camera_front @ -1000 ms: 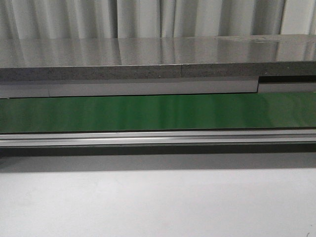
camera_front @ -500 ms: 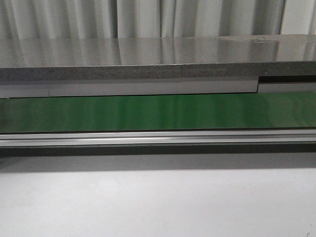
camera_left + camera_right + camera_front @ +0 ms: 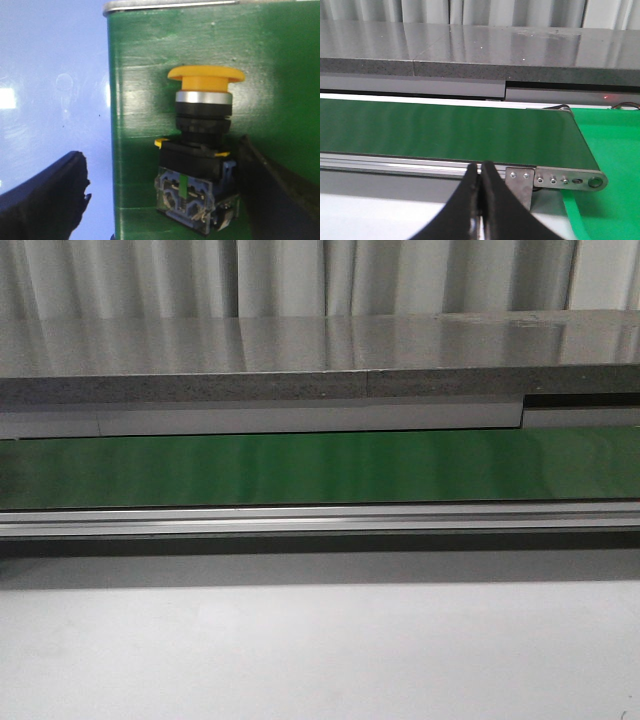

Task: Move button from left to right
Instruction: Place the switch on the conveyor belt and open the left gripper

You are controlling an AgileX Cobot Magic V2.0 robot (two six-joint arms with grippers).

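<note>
while my left gripper [image 3: 160,200] gapes around the button [image 3: 200,150] standing on the green belt [image 3: 280,60] near its edge, and my right gripper [image 3: 481,200] waits clenched and empty, an off-centre squeeze could topple that top-heavy mushroom cap.

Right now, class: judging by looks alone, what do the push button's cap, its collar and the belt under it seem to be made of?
The button's cap: matte yellow-orange, probably moulded plastic, with no glints. The collar: a bright silvery ring, looks like metal or chromed plastic. The green belt: smooth, slightly scuffed, with soft sheen, likely rubber or PVC; the exact material is uncertain.
</note>
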